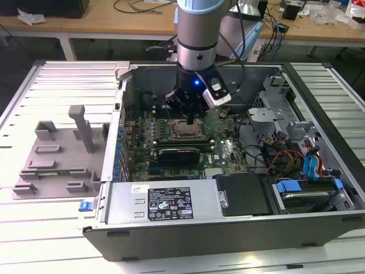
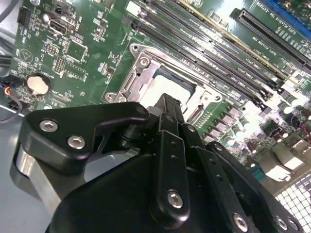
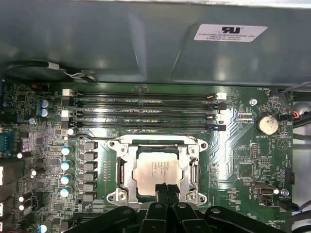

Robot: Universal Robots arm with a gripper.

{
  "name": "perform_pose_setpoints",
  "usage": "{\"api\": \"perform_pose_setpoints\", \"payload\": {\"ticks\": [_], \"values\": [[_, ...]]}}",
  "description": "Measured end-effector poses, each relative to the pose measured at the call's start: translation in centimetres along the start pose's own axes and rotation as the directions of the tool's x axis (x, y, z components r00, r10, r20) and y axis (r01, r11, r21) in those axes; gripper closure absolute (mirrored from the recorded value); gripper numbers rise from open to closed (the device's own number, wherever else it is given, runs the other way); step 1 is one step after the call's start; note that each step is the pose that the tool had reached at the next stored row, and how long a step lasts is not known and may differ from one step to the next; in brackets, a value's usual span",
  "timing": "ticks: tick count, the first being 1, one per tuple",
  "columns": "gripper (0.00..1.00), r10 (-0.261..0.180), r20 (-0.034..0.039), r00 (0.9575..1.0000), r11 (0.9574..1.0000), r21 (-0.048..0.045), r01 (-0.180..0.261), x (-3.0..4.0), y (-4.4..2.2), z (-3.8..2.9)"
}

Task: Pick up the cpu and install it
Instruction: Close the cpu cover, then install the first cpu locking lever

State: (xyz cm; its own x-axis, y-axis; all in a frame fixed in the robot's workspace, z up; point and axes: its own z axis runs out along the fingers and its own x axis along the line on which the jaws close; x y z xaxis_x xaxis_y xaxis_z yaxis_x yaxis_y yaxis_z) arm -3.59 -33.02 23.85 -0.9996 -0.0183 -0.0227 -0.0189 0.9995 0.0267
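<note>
The gripper (image 3: 165,190) hung just above the cpu (image 3: 156,170), its fingertips drawn together with nothing between them. The cpu lay flat in the socket (image 3: 158,167), directly beneath the tips. The first wrist view showed its pale top whole; in the second wrist view the gripper (image 2: 167,104) covered most of it. Beyond the socket ran the memory slots (image 3: 146,111). The exterior view alone showed the grey tray (image 1: 57,154) on the table (image 1: 34,228), well apart from the gripper (image 1: 190,117), outside the computer case (image 1: 171,228).
</note>
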Motion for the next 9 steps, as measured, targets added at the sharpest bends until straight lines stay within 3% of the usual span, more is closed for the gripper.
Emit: {"api": "perform_pose_setpoints", "payload": {"ticks": [3, 9], "values": [[0.89, 0.000, -0.0001, 1.0000, 1.0000, 0.0000, 0.000, 0.00, 0.01, -0.41], [0.89, 0.000, -0.0001, 1.0000, 1.0000, 0.0000, 0.000, -0.01, 0.01, -0.48]]}}
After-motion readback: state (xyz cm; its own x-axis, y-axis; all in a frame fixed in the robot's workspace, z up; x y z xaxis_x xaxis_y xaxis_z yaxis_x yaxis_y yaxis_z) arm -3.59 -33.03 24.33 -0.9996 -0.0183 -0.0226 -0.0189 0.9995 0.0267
